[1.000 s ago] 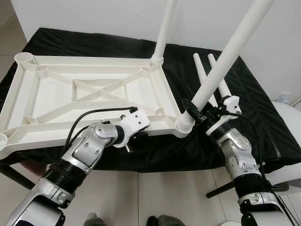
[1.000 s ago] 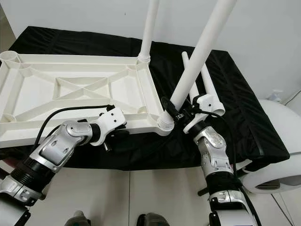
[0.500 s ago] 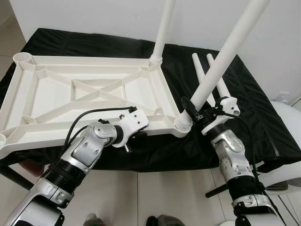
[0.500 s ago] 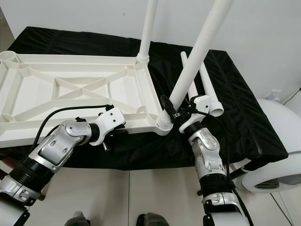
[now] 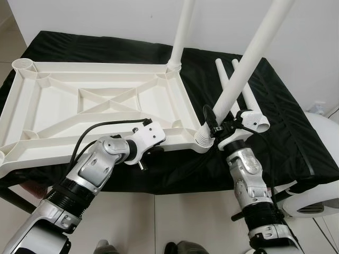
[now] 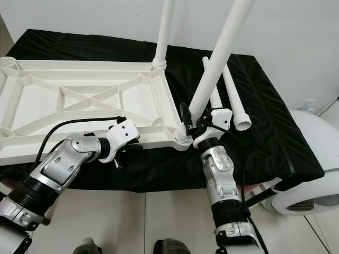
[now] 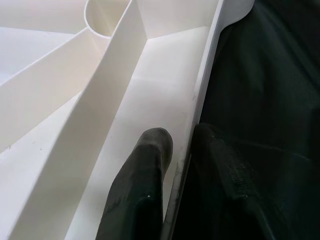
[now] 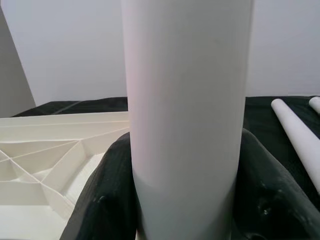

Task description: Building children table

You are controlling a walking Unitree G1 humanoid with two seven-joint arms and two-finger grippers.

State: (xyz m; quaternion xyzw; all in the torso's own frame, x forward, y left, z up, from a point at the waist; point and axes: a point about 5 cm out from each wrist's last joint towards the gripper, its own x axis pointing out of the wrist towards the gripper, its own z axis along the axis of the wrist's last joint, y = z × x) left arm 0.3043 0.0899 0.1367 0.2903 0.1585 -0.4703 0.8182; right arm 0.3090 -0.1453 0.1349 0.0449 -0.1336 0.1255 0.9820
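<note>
The white table top (image 5: 95,66) lies upside down on a black-covered surface. One white leg (image 5: 183,32) stands upright in its far right corner socket. A second leg (image 5: 249,58) leans to the right with its foot at the near right corner socket (image 5: 204,140). My right gripper (image 5: 217,127) is shut on this leg just above the socket; its black fingers (image 8: 107,190) hug the leg (image 8: 185,100) from both sides. My left gripper (image 7: 182,145) is shut on the table top's near rim, one finger (image 7: 150,165) inside the rim wall and one outside.
Two loose white legs (image 6: 233,95) lie side by side on the black cloth right of the table top. The two left corner sockets (image 5: 24,64) hold nothing. A white rounded object (image 5: 323,159) stands at the right, the tiled floor lies below, and a white wall stands behind.
My right gripper has turned at the table top's corner, and the leg it holds now leans less. The left gripper has kept its hold on the rim.
</note>
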